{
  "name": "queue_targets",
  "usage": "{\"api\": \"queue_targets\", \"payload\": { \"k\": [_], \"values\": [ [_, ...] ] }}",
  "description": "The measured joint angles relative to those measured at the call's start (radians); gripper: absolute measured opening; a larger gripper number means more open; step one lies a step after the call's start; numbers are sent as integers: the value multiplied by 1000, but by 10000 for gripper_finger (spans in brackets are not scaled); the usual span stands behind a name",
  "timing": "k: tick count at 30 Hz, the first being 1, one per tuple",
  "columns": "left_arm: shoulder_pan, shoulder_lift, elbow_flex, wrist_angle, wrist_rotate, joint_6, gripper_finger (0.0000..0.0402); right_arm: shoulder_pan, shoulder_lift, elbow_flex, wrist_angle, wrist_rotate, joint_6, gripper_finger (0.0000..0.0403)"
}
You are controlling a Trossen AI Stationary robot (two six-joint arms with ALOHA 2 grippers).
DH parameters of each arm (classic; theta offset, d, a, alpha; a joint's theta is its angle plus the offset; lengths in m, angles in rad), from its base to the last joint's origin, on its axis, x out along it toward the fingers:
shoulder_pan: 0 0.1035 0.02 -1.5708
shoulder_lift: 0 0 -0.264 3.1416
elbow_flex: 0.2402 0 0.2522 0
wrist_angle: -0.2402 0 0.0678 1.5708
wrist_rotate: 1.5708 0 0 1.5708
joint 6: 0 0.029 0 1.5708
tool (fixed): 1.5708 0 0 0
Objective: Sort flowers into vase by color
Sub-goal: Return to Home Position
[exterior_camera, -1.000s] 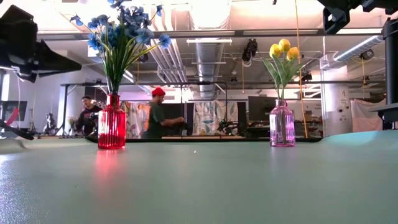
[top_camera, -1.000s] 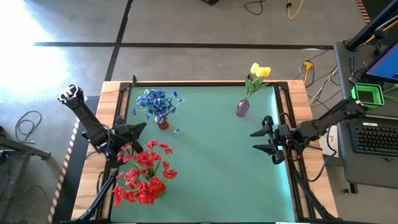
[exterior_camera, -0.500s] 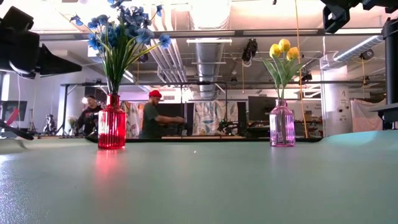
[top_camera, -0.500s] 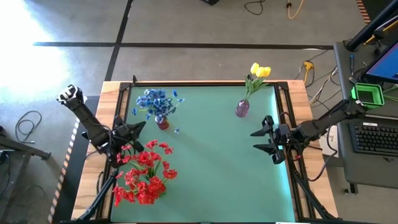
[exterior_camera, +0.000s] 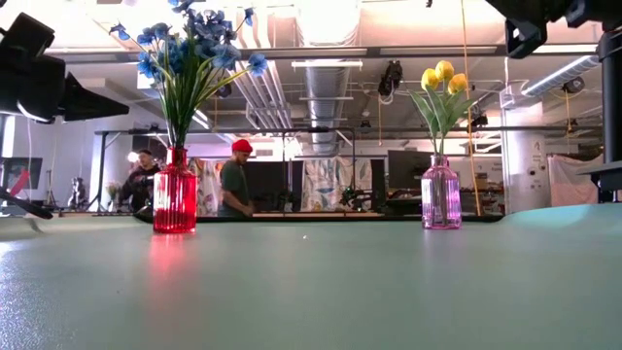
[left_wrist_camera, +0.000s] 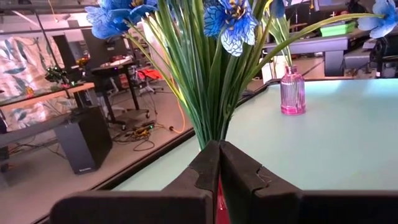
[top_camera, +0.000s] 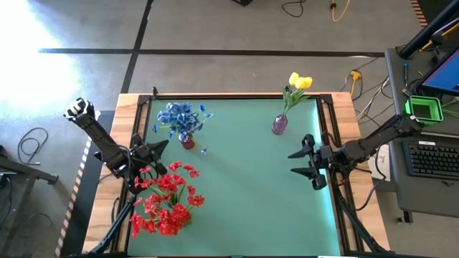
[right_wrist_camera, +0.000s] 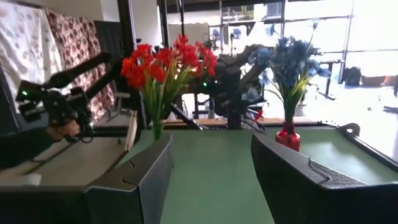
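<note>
Blue flowers [top_camera: 180, 117] stand in a red vase [exterior_camera: 175, 199] at the far left of the green table. Yellow buds [top_camera: 300, 81] stand in a pink vase [top_camera: 279, 125] at the far right. Red flowers [top_camera: 168, 198] stand upright at the near left; what holds their stems [right_wrist_camera: 156, 121] is hidden behind my right finger. My left gripper [top_camera: 162, 147] is shut, pointing level at the blue flowers' stems [left_wrist_camera: 205, 106], a little short of the red vase. My right gripper [top_camera: 295, 162] hovers open at the right side, pointing level across the table.
Black rails [top_camera: 326, 122] frame the table's left and right sides. Between the vases and my right gripper lies bare green surface [top_camera: 244, 193]. Beyond the table's right edge are a keyboard [top_camera: 434, 159] and a green box [top_camera: 423, 109]. People stand in the room behind [exterior_camera: 236, 180].
My left gripper has rolled a little about the line it points along, staying in place and shut. A person in the room behind has lowered an arm.
</note>
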State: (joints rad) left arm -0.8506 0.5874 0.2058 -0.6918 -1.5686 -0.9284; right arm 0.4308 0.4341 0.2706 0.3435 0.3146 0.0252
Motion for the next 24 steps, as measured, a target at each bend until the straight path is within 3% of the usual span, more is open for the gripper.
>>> {"api": "queue_targets", "payload": {
  "k": [2,7,15,24],
  "values": [
    [1,-1,0,0,-1,-1,0,-1,-20,-10,1,19,-21,210],
    [1,-1,0,0,-2,2,0,-4,-54,-73,48,180,-72,210],
    [1,1,0,0,5,3,0,-51,-107,-191,198,185,-12,210],
    [1,1,5,-7,7,4,0,-138,-65,-257,292,222,36,210]
  ]
}}
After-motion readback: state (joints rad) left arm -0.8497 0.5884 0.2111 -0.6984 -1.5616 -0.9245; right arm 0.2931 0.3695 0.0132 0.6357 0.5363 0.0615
